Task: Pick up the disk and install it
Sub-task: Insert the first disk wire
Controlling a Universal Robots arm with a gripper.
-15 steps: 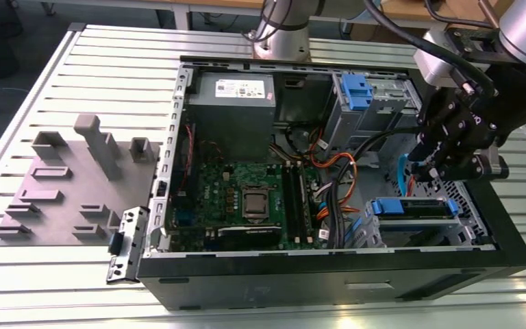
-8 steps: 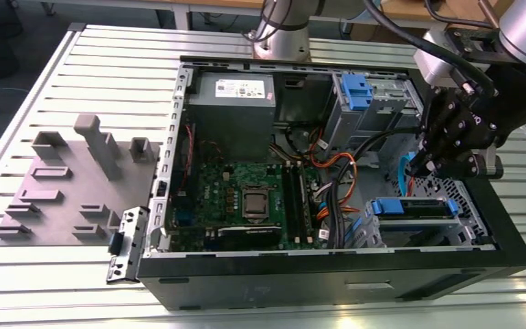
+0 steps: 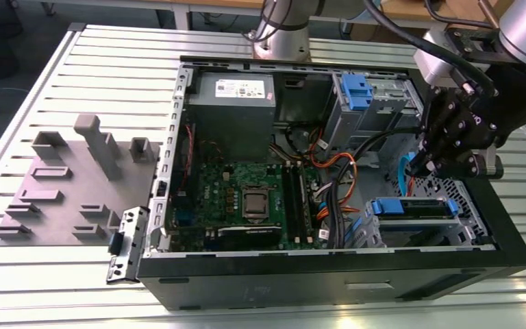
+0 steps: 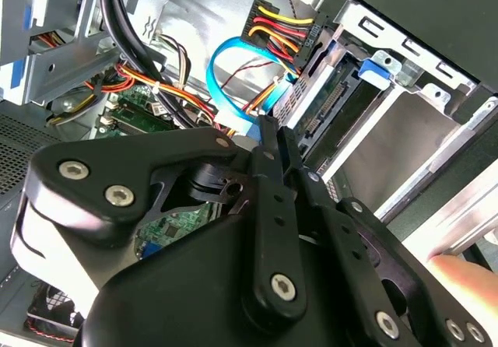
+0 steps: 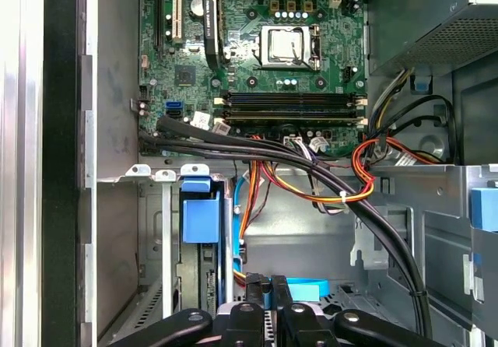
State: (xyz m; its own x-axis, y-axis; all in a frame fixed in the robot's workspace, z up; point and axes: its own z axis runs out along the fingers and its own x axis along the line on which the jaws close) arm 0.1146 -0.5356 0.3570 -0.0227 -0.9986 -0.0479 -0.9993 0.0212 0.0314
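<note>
The gripper (image 4: 272, 141) has its two black fingers nearly closed, with a small gap between them and most likely something thin clamped there, as the second wrist view shows just above the frame's centre. In the exterior view the gripper (image 3: 448, 159) hangs at the right of the frame, inside the open computer case (image 3: 244, 274), above the case's lower right bay. In the first wrist view its closed fingers (image 5: 271, 316) sit at the bottom centre.

The disk (image 3: 411, 219) lies in the drive cage at the lower right of the exterior view, directly below the gripper and apart from it, its blue carrier tab facing up. In the second wrist view the disk (image 4: 331, 110) appears right of centre, seated in the metal cage beyond the fingertips, with a blue ribbon cable (image 4: 226, 75) curving towards its connector end. In the first wrist view a blue carrier tab (image 5: 199, 211) stands left of centre, above the fingers.
</note>
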